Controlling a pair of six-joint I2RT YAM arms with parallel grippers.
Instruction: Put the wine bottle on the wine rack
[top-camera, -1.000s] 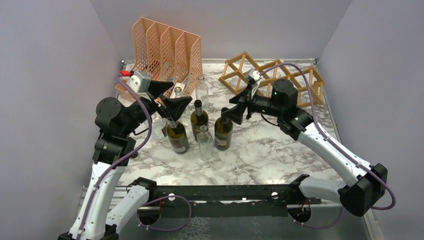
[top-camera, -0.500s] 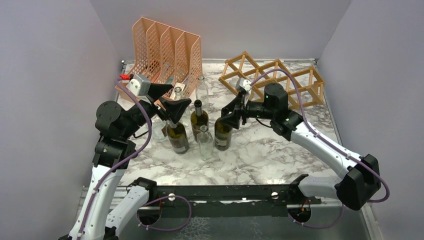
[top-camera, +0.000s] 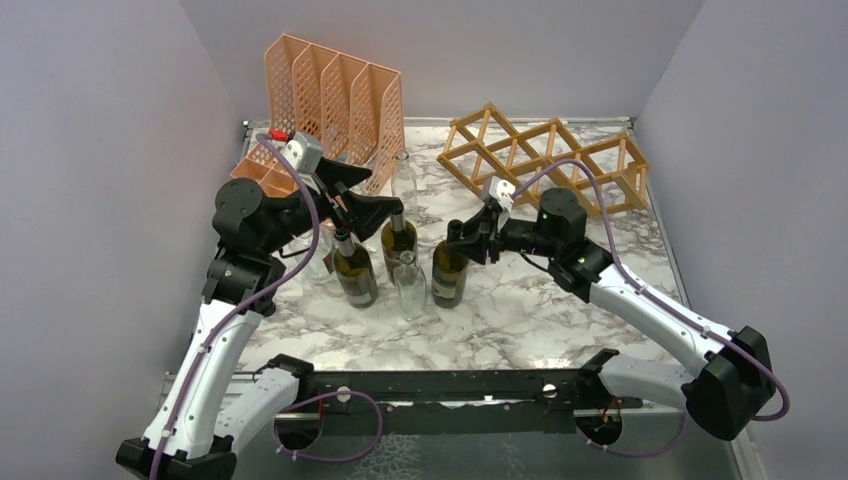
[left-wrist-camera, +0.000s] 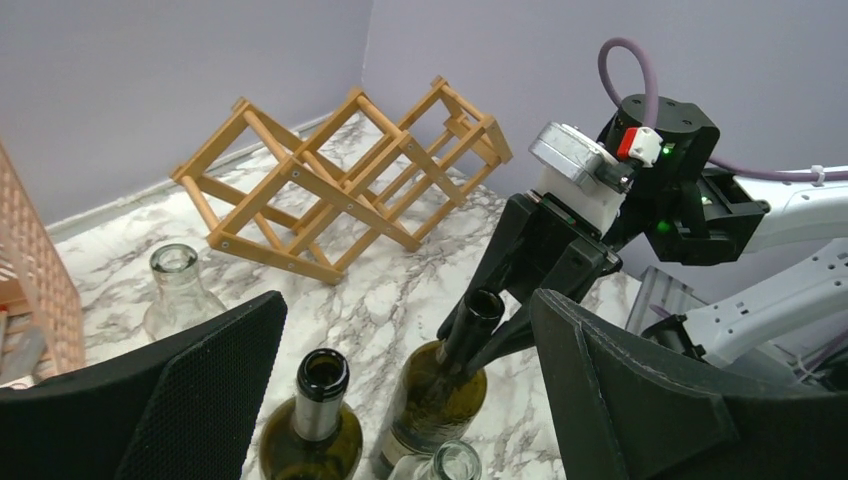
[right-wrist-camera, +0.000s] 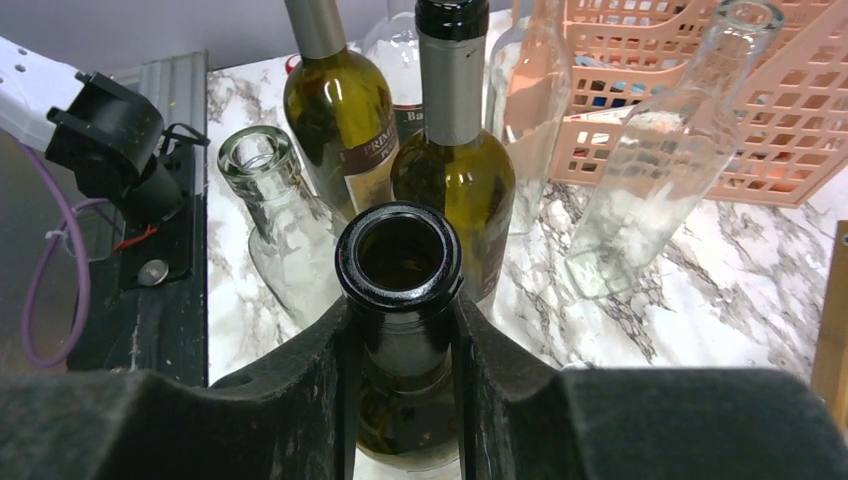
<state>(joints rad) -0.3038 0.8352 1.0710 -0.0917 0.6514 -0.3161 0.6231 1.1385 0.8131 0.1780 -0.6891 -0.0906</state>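
- Grasping the neck of the dark green glass wine bottle (top-camera: 447, 272): right tool (top-camera: 465, 238), clenched.
- Released, spread wide above neighbouring bottles (top-camera: 398, 240): left tool (top-camera: 372, 208).
- Bottle upright on white marble bench (top-camera: 540, 300), apart from the tan wooden lattice wine rack (top-camera: 545, 160).

Hidden behind right jaws: wine bottle (right-wrist-camera: 400, 330) base — file organizer (left-wrist-camera: 35, 270) cut by edge.

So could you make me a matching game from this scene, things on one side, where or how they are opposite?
1 wine rack
2 file organizer
3 right pincer
4 left pincer

A open, empty
B far right of the table
C shut on the dark bottle at its neck
D far left of the table

Pairs: 1-B, 2-D, 3-C, 4-A
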